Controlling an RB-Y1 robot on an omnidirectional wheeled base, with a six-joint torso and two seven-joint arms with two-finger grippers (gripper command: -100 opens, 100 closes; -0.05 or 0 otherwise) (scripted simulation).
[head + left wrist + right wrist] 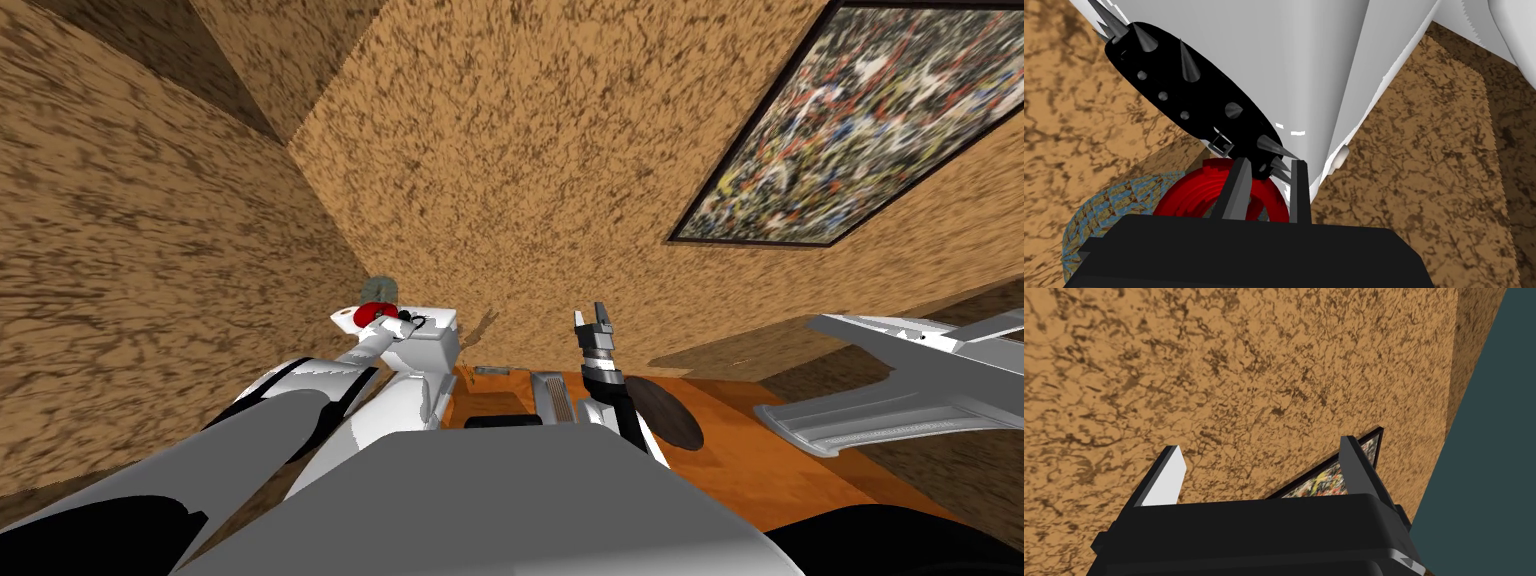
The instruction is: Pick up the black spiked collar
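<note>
Left pincer (pixel 1270 162) clamped on black spiked collar (pixel 1189 100), near red ring (pixel 1184 200); right pincer (pixel 1261 443) spread wide, empty

The black spiked collar (pixel 1189 100) has its rounded far end in the left wrist view's upper left. Its near end is hidden between the narrowed fingers of the left gripper (pixel 1270 162). That gripper's dark body covers the lower part of a red ridged ring (pixel 1184 195) and much of a blue-and-tan patterned object (pixel 1094 220); neither can be identified. In the head view the collar is only a dark speck on a white fixture (pixel 440 345), too small to read. A painting (pixel 850 130) is cropped by the head view's top and right edges, and in the right wrist view the right gripper (pixel 1261 444) hides most of it.
</note>
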